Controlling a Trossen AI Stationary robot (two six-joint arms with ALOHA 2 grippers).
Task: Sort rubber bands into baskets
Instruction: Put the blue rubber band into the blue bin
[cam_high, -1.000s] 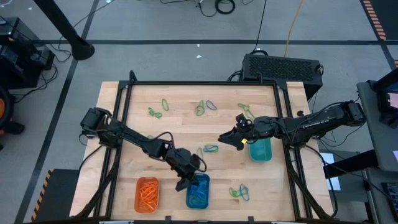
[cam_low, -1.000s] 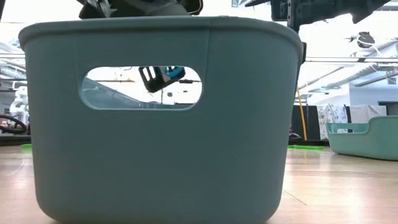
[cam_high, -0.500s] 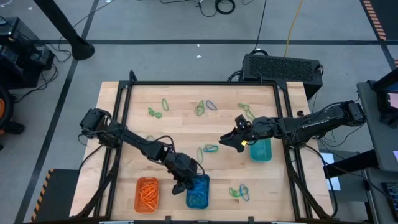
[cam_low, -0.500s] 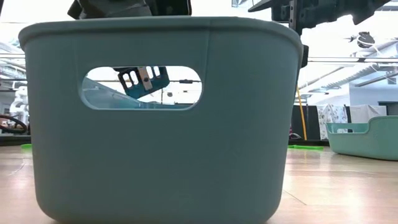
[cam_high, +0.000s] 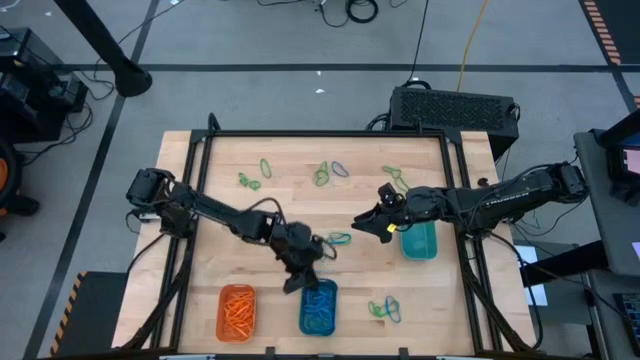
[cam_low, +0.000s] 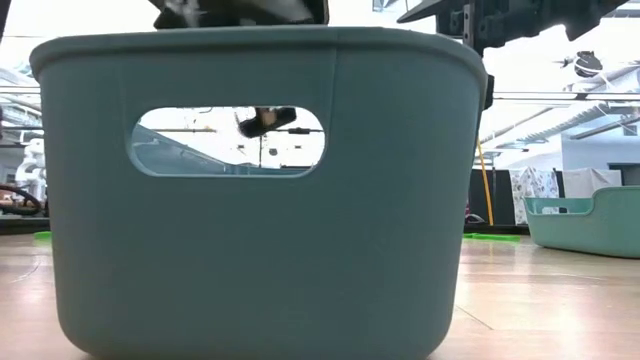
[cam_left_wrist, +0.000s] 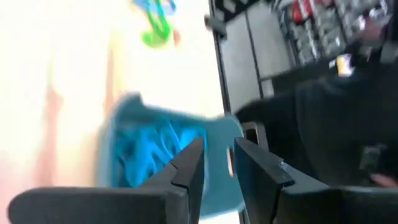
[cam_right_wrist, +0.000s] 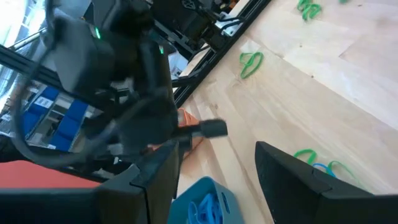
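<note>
Rubber bands, small thin elastic loops in green and blue (cam_high: 323, 174), lie scattered over the light wooden bench (cam_high: 290, 205): several along its far part, one pair near the middle (cam_high: 339, 239) and one cluster (cam_high: 385, 308) at the near edge to the right of the blue basket. Three small rounded plastic baskets stand on the bench: an orange one (cam_high: 237, 310) at the near edge holding orange bands, a blue one (cam_high: 318, 306) just beside it holding blue bands, and a teal-green one (cam_high: 418, 240) near the right side. The left gripper (cam_high: 293, 285) hangs above the far-left rim of the blue basket; in the left wrist view its two dark fingers (cam_left_wrist: 189, 171) stand slightly apart with nothing visible between them, the blue basket (cam_left_wrist: 161, 158) lying beyond them. The right gripper (cam_high: 362, 226) hovers over the bench just left of the teal-green basket, its fingers (cam_right_wrist: 283, 174) half open and empty. In the low view a grey-green basket wall with an oval handle slot (cam_low: 250, 190) fills most of the frame, and the teal-green basket (cam_low: 585, 220) shows at far right.
</note>
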